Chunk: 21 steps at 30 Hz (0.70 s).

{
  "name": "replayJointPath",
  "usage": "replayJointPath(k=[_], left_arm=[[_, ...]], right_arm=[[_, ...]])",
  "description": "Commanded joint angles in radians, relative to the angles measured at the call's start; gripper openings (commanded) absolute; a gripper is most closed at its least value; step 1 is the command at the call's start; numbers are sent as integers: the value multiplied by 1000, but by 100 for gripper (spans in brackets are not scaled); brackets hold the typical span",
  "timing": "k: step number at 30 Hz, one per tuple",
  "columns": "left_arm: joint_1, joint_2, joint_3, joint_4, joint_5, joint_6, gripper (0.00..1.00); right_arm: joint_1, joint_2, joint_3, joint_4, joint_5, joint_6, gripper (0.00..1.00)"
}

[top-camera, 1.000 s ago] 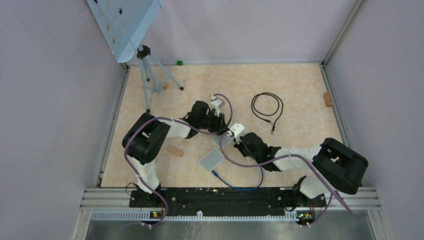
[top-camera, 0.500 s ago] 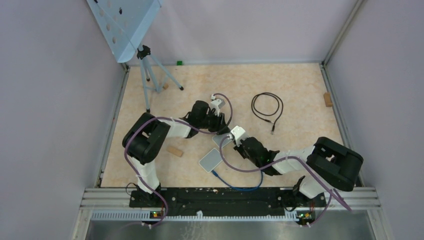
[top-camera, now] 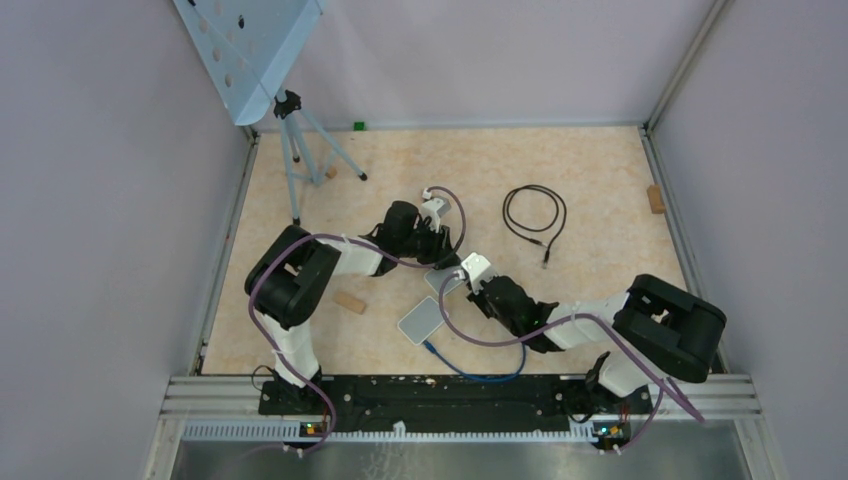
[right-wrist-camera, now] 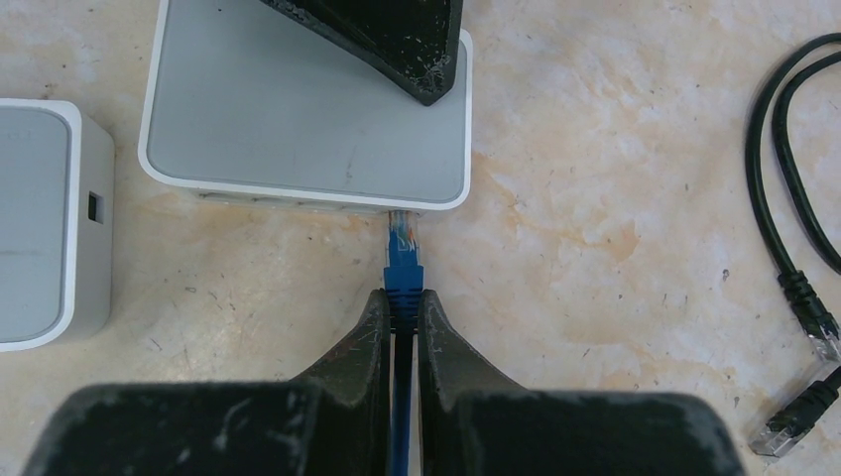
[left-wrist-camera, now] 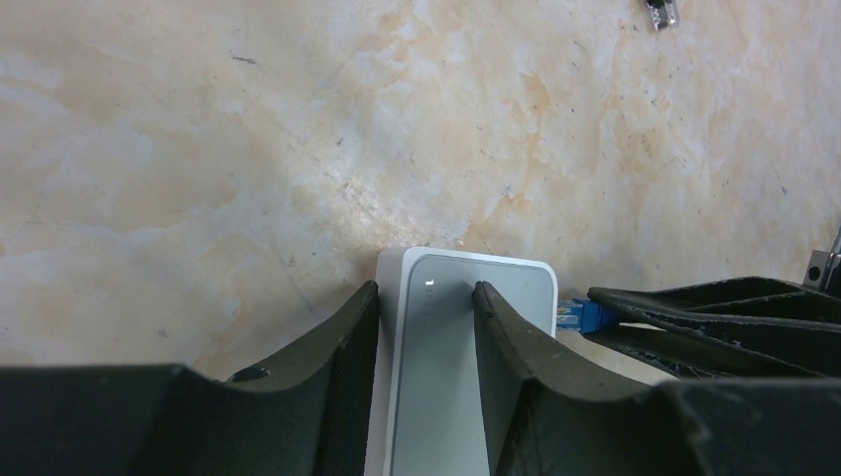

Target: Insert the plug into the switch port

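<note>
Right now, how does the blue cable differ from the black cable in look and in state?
Colour: the blue cable is bright blue; the black cable is black.
Grip: the right end effector is shut on the blue cable; nothing touches the black cable.
Place: the blue cable's plug meets the side of the white switch; the black cable lies looped on the table, apart from it.
Both end in a small plug.

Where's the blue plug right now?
Right wrist view, centre: the blue plug is pinched in the right gripper, its clear tip at the near edge of the switch.
</note>
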Motion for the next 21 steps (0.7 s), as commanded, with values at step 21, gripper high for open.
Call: replayJointPath(k=[21], left_arm=[[-16,36,-4,-129,-66,0,44]], right_arm=[[44,-29,-3,98,50,-7,0]])
